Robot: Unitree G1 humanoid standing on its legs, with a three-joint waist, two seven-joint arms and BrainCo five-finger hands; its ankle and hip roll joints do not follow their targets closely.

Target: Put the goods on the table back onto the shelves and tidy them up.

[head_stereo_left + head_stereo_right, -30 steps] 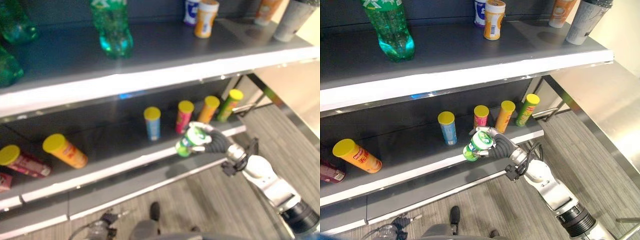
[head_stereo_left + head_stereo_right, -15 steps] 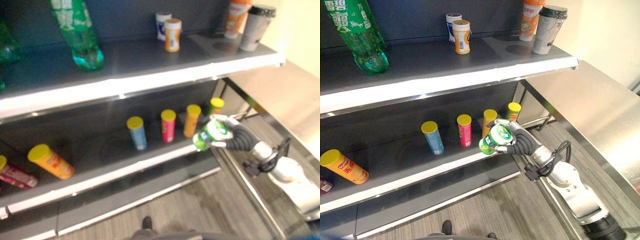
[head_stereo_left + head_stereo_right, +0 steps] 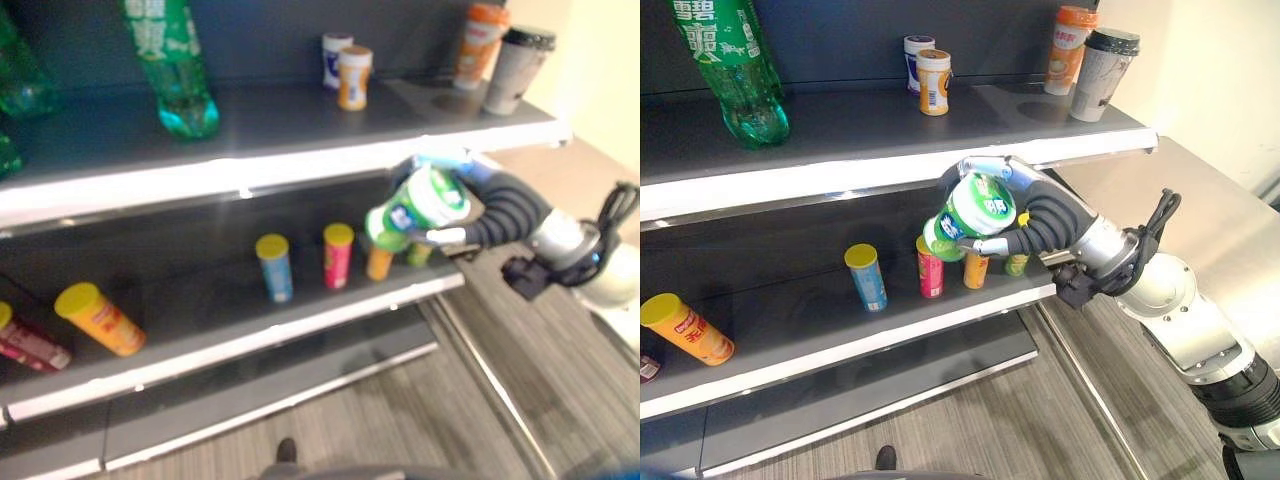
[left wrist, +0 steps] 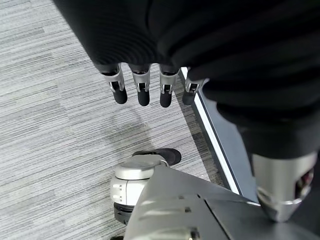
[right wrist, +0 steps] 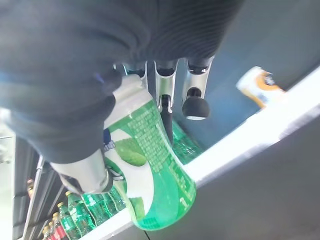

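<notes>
green bottles (image 3: 175,65): 3 | upright tube cans (image 3: 867,278): 6 | lying tube cans (image 3: 685,328): 0 | small jars (image 3: 933,82): 2 | lidded cups (image 3: 1100,74): 2 | green cup in hand (image 3: 967,217): 1

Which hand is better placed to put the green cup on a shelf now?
The right hand: it already grips the green cup in front of the shelves. The left hand hangs open above the floor.

orange can (image 3: 975,270) and green can (image 3: 1017,264) half hidden behind green cup (image 3: 968,216)
</notes>
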